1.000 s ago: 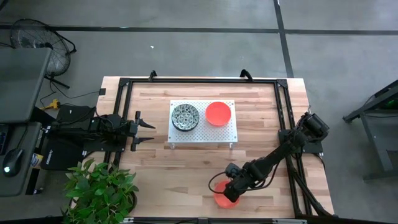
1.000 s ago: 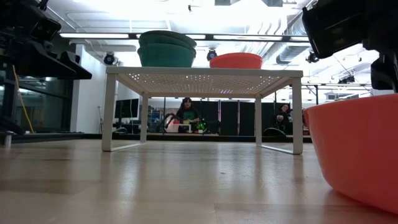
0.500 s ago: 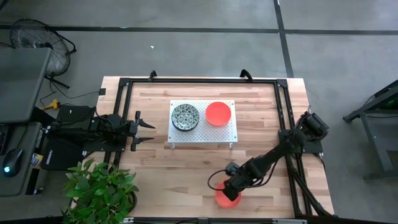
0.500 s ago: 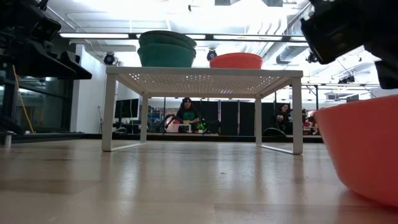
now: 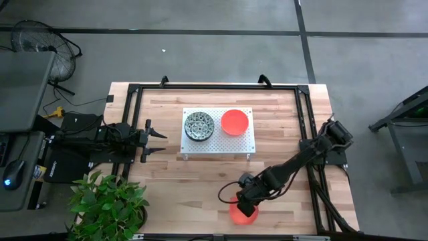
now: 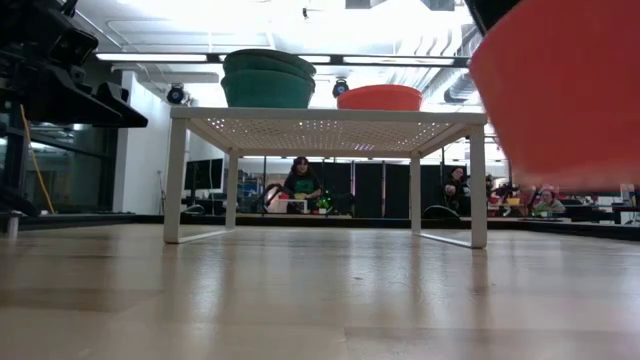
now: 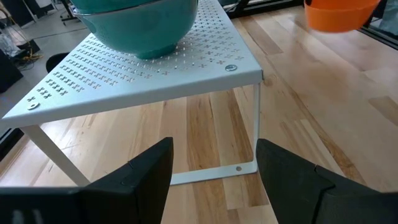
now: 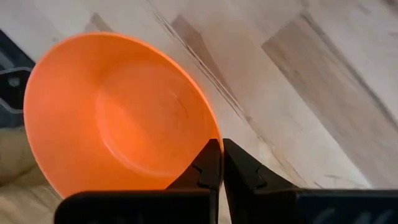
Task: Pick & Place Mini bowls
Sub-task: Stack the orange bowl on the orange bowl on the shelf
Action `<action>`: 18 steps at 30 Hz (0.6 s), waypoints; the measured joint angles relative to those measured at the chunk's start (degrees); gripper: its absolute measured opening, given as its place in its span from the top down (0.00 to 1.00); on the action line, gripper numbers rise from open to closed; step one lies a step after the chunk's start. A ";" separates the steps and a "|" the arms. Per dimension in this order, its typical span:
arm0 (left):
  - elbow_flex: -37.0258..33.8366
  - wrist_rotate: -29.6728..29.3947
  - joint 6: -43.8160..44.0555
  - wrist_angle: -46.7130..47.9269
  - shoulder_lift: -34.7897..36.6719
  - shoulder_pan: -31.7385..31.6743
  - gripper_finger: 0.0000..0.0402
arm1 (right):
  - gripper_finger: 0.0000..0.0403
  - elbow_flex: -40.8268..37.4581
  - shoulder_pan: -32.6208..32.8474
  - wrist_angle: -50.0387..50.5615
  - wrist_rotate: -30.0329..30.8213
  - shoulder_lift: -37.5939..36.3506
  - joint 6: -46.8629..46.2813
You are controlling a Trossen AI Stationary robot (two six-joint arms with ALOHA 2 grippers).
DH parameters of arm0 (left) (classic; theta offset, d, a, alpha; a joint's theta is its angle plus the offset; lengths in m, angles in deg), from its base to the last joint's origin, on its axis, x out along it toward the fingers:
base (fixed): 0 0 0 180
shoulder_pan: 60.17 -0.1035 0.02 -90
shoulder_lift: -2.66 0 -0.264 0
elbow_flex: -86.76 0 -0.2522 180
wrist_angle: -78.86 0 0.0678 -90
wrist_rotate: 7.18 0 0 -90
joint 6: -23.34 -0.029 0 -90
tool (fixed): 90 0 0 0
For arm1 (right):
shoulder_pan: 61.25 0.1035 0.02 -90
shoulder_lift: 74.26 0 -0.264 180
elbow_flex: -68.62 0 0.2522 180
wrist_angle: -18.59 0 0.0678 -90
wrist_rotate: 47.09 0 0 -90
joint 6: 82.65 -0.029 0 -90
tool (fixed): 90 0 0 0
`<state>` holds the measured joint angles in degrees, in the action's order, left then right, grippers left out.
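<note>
Pinching the orange-red bowl rim, right hand hides its edge.

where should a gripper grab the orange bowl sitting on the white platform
Pinch the rim of the orange bowl, coming straight down from above, one finger inside and one outside. It sits upright and open-topped on the white platform, with a thin wall too wide to span. The side away from the speckled bowls looks freest.

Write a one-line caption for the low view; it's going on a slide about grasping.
Right gripper lifts an orange-red bowl clear of the table, white platform with more bowls behind.
</note>
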<state>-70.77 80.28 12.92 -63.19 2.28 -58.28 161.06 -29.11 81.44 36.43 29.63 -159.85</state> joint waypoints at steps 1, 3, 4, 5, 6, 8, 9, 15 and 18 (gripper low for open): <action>0.02 -0.02 -0.02 0.00 -0.02 0.00 0.44 | 1.00 1.51 -0.19 2.29 -0.17 0.00 0.66; 0.02 -0.01 -0.02 -0.02 -0.01 0.00 0.44 | 1.00 5.03 -0.71 6.97 -0.69 -0.02 2.50; 0.02 0.00 -0.02 -0.01 0.00 0.02 0.44 | 1.00 6.89 -1.05 8.99 -0.74 -0.04 3.44; 0.00 -0.02 -0.02 -0.01 0.00 0.01 0.44 | 1.00 8.91 -1.38 11.27 -0.70 -0.07 4.27; 0.00 -0.02 -0.02 -0.02 -0.01 0.01 0.44 | 1.00 11.03 -1.66 13.46 -0.59 -0.07 5.22; 0.01 -0.01 -0.02 -0.01 0.00 0.00 0.44 | 1.00 15.24 -2.52 17.99 -0.29 -0.09 7.45; 0.00 -0.01 0.00 -0.01 -0.01 0.02 0.44 | 1.00 17.45 -3.05 20.40 0.08 -0.09 8.54; 0.00 -0.02 -0.02 -0.02 0.00 0.01 0.44 | 1.00 31.30 -7.93 37.59 7.26 -0.11 13.86; 0.00 0.00 0.00 -0.02 0.00 0.00 0.44 | 1.00 37.01 -11.69 41.12 11.14 -0.38 16.73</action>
<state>-70.77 80.28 12.92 -63.21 2.28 -58.28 198.08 -40.80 122.56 47.57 29.26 -143.11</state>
